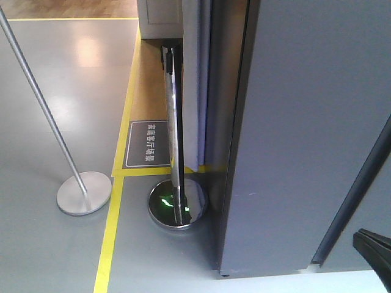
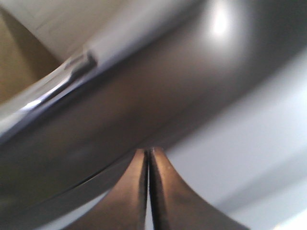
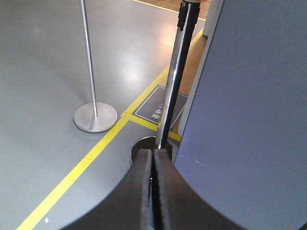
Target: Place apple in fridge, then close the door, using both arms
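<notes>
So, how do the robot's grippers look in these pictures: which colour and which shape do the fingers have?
Both look alike. The left gripper has two dark, nearly black fingers with smooth matte surfaces, broad at the base and curving in to narrow tips. The right gripper has the same dark curved fingers. No cables, markings or labels show on them.

Dark grey fridge (image 1: 305, 122) panel, plain, unpatterned. Grey glossy floor (image 1: 55, 91) crossed by yellow tape lines (image 1: 110, 232); dark floor sign (image 1: 146, 144) with white border and lettering. Chrome mirrored post (image 1: 174, 128), matte silver stand (image 1: 84, 192), black grippers.
</notes>
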Controlling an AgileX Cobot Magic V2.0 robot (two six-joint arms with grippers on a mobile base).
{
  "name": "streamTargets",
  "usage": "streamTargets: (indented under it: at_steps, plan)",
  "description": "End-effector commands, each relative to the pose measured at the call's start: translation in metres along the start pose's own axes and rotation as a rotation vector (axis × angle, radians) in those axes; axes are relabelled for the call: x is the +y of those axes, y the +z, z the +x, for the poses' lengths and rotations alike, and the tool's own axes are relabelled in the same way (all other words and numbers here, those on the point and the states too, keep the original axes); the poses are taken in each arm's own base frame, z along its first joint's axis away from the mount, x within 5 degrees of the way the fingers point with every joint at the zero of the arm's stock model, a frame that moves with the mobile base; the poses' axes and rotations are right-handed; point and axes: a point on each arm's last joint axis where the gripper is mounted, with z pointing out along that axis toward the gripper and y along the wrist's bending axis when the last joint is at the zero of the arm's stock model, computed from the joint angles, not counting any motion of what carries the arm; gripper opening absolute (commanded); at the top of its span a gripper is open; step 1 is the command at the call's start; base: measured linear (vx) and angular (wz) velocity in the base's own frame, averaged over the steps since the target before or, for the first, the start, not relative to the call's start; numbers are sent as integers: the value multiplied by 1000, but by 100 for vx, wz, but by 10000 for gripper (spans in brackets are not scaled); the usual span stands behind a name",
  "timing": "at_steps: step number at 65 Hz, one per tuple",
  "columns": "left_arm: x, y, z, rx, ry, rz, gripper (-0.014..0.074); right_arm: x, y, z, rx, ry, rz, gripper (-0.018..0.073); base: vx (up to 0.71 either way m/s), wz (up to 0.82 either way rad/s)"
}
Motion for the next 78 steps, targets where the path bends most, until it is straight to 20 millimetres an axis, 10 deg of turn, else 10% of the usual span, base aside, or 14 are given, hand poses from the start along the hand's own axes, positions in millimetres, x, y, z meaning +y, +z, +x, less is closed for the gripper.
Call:
streamTargets:
  at_steps: [1,30,48,78]
  plan:
    - [-6,1,-8,-65,-181,30,-8,-3,-2,-12,-60,12,30,-3,0,0]
    - [21,-16,-7,-115,917,-169,-8,-3,-2,-12,-60,12,30,-3,0,0]
    - [65,-40,14,-102,1019,-194,-8,-3,-2,-12,-60,12,31,-3,0,0]
    - [78,-61,15,-96,1072,-329,-8,-3,-2,-12,-56,12,27,-3,0,0]
